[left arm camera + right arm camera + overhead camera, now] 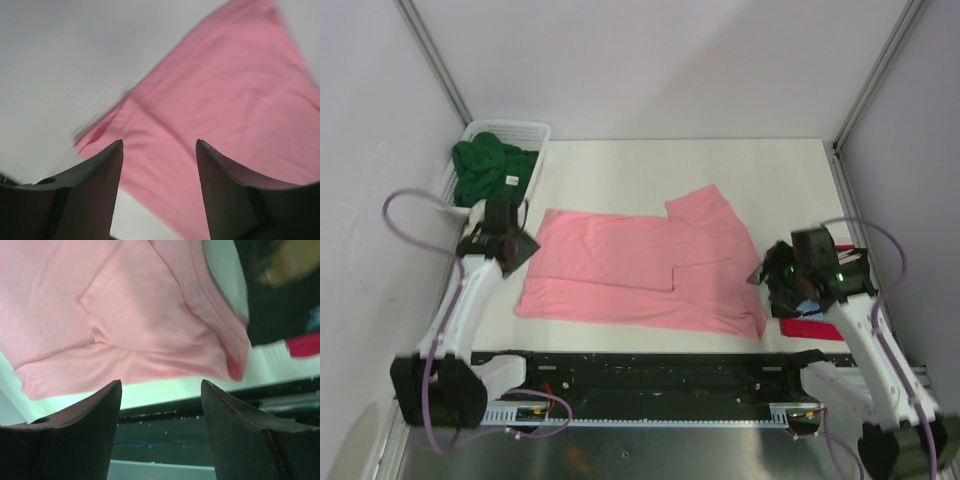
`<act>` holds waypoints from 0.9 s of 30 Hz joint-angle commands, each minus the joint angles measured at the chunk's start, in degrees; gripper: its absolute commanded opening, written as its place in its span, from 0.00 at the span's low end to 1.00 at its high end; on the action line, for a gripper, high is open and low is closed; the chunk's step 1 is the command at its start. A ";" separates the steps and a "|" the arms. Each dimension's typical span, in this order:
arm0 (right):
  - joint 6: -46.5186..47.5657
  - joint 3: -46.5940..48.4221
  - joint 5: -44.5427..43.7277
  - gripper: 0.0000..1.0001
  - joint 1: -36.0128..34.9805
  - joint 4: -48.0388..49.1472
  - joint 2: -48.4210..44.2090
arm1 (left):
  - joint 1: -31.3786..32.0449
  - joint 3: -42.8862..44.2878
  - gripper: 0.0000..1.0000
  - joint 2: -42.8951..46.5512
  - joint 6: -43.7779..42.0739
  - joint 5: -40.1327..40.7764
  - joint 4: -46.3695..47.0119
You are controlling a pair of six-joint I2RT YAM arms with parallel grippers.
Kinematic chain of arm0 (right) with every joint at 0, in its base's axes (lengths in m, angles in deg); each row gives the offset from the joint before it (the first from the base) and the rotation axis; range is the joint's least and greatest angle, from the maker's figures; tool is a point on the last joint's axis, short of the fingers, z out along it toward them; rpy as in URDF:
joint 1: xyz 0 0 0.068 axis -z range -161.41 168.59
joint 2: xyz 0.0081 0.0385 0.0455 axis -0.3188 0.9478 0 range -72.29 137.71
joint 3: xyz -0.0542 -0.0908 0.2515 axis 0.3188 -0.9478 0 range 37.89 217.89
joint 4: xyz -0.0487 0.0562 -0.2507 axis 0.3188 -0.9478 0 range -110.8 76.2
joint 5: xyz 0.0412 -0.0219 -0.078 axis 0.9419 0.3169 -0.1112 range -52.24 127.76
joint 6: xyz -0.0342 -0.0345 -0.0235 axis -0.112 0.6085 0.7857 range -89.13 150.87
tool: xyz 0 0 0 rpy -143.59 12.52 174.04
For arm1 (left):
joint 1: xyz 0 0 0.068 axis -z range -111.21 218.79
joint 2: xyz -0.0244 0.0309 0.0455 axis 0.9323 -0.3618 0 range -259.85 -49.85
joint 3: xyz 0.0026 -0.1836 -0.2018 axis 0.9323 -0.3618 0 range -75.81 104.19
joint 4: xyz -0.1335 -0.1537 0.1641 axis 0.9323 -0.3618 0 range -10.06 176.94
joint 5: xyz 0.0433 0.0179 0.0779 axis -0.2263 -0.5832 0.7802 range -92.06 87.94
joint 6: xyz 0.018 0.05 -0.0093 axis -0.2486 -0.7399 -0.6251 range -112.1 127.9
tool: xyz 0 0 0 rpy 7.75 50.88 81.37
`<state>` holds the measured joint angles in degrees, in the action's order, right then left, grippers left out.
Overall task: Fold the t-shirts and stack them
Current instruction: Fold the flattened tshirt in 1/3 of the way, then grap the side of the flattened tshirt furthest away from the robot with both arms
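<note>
Top external view: salmon-pink tee lies flat in the middle of the counter. Left fingers and right fingers stand spread, gripping nothing, one above each end of it.

The left arm rises from the near left corner and leans forward, its white forearm slanting up to a dark wrist. The left gripper points down and slightly inward, with its 2 fingers spread well apart and a clear gap between them. The right arm mirrors this from the near right corner, its forearm slanting forward and inward. The right gripper tilts down toward the middle, its 2 dark fingertips likewise apart. Neither gripper holds anything.
</note>
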<state>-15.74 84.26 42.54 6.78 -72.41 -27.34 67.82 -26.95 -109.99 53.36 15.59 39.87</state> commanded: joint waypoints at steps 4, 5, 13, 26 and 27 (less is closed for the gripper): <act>9.63 11.97 -3.89 0.69 -3.11 20.64 23.16 | 10.36 20.35 0.58 -24.23 -10.28 6.84 9.11; 10.15 13.39 -3.80 0.68 -3.29 22.31 25.62 | 10.67 23.27 0.57 -27.66 -10.07 7.56 9.24; 12.79 22.78 -2.69 0.67 -2.90 31.20 41.98 | 11.07 42.37 0.50 -50.90 -9.54 15.00 9.30; 13.64 25.79 1.75 0.65 -0.51 36.63 51.29 | 7.89 57.45 0.43 -66.99 -8.93 16.36 8.81; 13.69 25.79 2.22 0.64 -0.46 36.85 51.73 | 7.55 58.08 0.43 -67.45 -9.13 15.79 8.73</act>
<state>-3.35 107.73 42.87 6.17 -38.59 22.84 77.35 26.47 -175.96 44.79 30.65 48.66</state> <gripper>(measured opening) 0.652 0.430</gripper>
